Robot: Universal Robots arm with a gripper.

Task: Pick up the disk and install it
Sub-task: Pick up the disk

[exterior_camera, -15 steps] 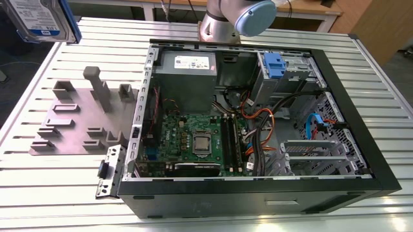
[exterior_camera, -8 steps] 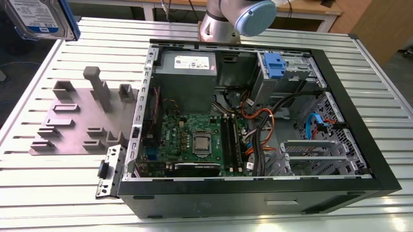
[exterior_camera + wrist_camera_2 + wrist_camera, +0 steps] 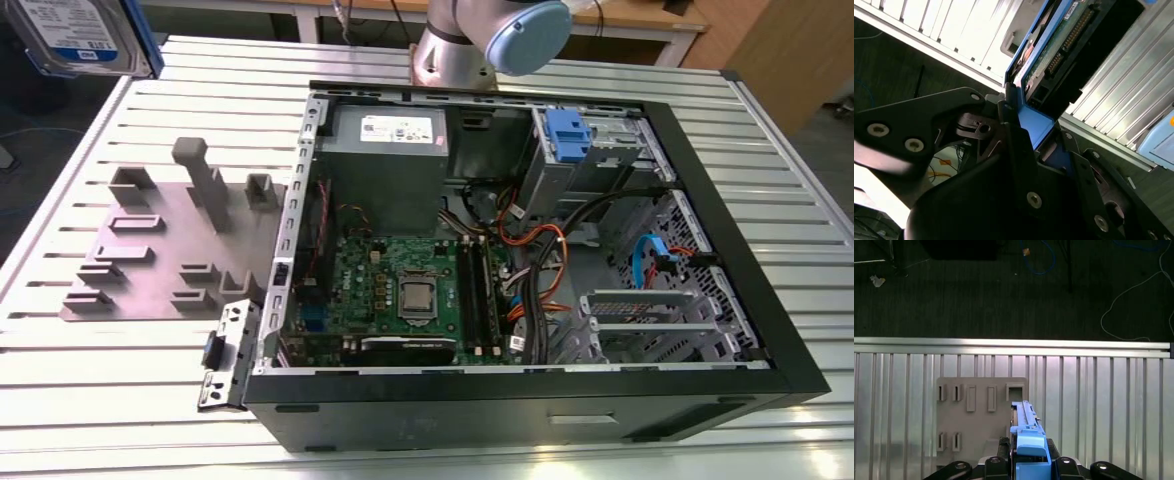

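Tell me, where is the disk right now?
The disk is clamped in the gripper, over the grey holder plate in the first wrist view, at the exterior view's upper left, apart from the computer case.

The disk (silver, blue-framed, label showing) is held aloft.

Exterior view: high, oblique, looking down on worktop and open computer case. First wrist view: well above worktop, facing straight down past tool. Second wrist view: close in, along tool. Both wrist views share disk. Exterior and first wrist views share grey fixture plate.
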